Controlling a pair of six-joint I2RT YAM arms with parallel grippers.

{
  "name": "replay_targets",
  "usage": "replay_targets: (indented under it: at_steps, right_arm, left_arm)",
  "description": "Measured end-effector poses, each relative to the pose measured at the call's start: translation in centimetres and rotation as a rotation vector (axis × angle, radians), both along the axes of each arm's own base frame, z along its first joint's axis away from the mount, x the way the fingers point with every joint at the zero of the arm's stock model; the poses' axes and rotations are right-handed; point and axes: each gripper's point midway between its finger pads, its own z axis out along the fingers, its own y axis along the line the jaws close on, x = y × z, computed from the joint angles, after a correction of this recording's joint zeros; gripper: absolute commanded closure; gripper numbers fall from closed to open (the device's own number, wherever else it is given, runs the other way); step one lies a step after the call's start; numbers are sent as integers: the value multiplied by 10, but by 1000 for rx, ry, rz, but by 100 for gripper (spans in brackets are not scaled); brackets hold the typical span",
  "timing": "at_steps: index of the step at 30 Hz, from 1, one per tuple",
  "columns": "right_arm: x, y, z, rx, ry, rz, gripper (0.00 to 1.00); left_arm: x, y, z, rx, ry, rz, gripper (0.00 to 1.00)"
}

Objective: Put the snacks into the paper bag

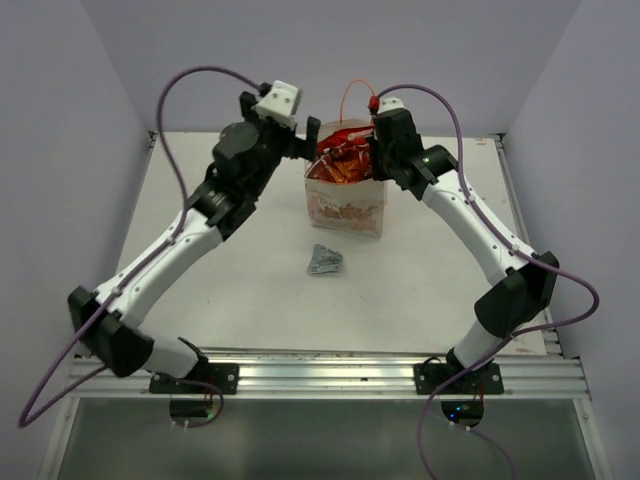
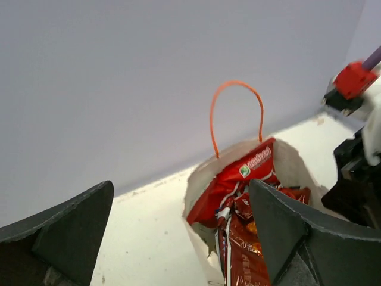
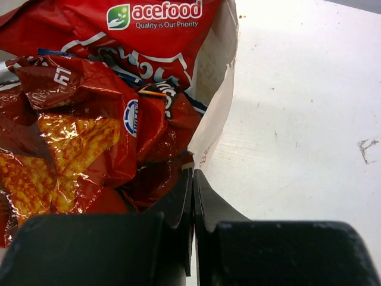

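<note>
The beige paper bag (image 1: 345,212) stands upright at the far middle of the table, its orange cord handle (image 2: 236,83) up. Inside it are the big red-white chips bag (image 3: 155,30) and the red-orange chips bag (image 3: 77,134). The small silver foil packet (image 1: 324,260) lies on the table in front of the bag. My left gripper (image 2: 178,235) is open and empty in the air, high up to the left of the bag. My right gripper (image 3: 193,174) is shut on the bag's right rim (image 3: 217,89). The blue and green-white packets do not show.
Lilac walls close in the white table (image 1: 250,290) at the back and on both sides. A metal rail (image 1: 330,375) runs along the near edge with both arm bases on it.
</note>
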Motion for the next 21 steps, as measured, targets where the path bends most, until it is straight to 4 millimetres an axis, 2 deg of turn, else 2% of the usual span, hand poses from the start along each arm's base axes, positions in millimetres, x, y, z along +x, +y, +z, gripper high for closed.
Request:
replay_targets:
  at_steps: [3,5,6,7,9,12,14,16,17,21]
  right_arm:
    - [0,1,0,4,0,4,100]
    - [0,1,0,5,1,5,100]
    - [0,1,0,5,0,5,100]
    - [0,1,0,5,0,5,100]
    - [0,1,0,5,0,5,100]
    - [0,1,-1,6,1,3,100]
    - [0,2,-3,7,3,2,100]
    - [0,2,-5,9,6,0,100]
    - [0,2,-5,11,7,0,100]
    - [1,3,-5,21,5,-3,100]
  left_arm:
    - [-50,37,35,-96,-84,53,2]
    - [-82,42,36,-137,-91,37,5]
    - [-97,38,24,-145,-67,10,6]
    - [-109,33,3,-141,-27,-16,6]
    - [-128,19,-58,-89,103,-71,6]
    - [-156,16,-185,81,371,-122,6]
    - [-178,29,-253,194,529,-127,5]
    - [-193,38,-284,245,602,-130,4]
    - [-197,39,-291,255,616,-134,3]
    - [-192,30,-291,223,592,-146,0]
